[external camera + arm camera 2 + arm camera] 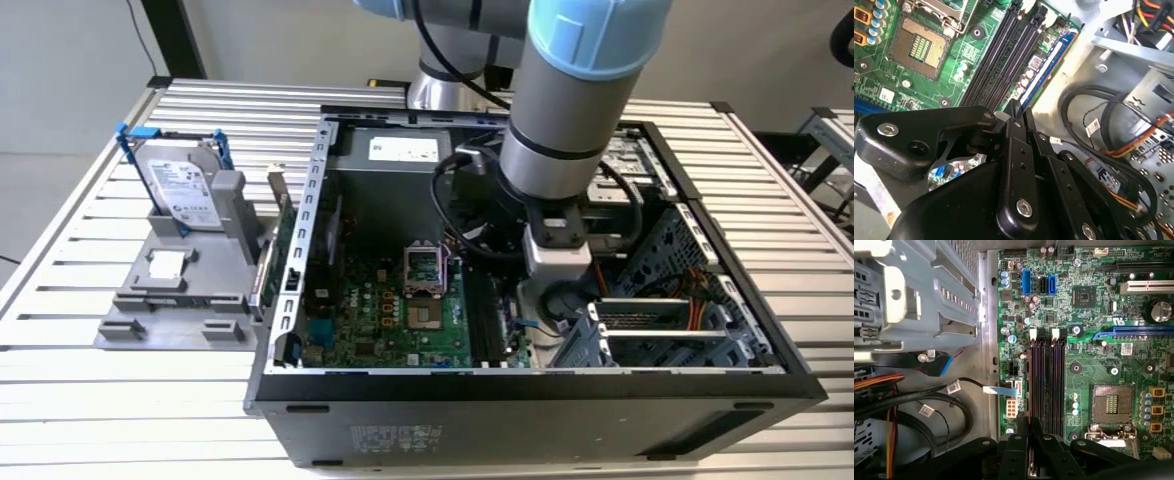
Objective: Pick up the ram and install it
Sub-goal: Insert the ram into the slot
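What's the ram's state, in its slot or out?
Out of its slot. The ram stands on edge alongside the empty memory slots, the gripper shut on its middle.

1. In the exterior view, a big silver label (pixel 183 195) sits on the hard drive (pixel 168 157). Its words are too small to read.
2. A white sticker (pixel 404 150) sits at the far end inside the computer case (pixel 534 392). Its print cannot be read.
3. Pale print (pixel 396 437) on the case's near outer wall is too faint to read.
4. In the first wrist view, small white tags (pixel 954 387) hang on black cables (pixel 970 417). Their marks are too tiny to read.
5. A white board sticker (pixel 1126 349) sits on the green board (pixel 1089 371). It cannot be read.
6. In the second wrist view, a cable tag (pixel 1092 126) and a small sticker (pixel 886 94) on the green board cannot be read.
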Motion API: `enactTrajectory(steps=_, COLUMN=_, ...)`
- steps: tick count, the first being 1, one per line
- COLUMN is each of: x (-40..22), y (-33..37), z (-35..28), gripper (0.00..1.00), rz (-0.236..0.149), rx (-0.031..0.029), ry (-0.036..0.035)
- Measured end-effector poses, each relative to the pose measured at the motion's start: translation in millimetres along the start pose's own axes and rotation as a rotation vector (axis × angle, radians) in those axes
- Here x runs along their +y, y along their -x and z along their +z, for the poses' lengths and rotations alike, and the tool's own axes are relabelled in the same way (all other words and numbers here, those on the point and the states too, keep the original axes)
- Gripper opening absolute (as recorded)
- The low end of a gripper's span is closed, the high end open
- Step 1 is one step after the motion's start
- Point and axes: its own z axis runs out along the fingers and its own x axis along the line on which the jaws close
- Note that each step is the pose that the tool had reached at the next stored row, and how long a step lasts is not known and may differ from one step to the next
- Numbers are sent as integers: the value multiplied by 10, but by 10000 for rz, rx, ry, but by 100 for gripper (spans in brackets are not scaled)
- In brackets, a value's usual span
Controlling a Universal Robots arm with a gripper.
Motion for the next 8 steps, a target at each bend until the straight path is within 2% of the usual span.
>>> enactTrajectory(steps=2, x=4, y=12, z=35, gripper=0, rz=-37, rx=-1, ry=0)
enactTrajectory(steps=5, x=46, y=13, z=85, gripper=0, rz=-117, rx=-4, ry=-2)
enactTrajectory(steps=8, x=80, y=16, z=102, gripper=0, rz=-228, rx=-7, ry=-6)
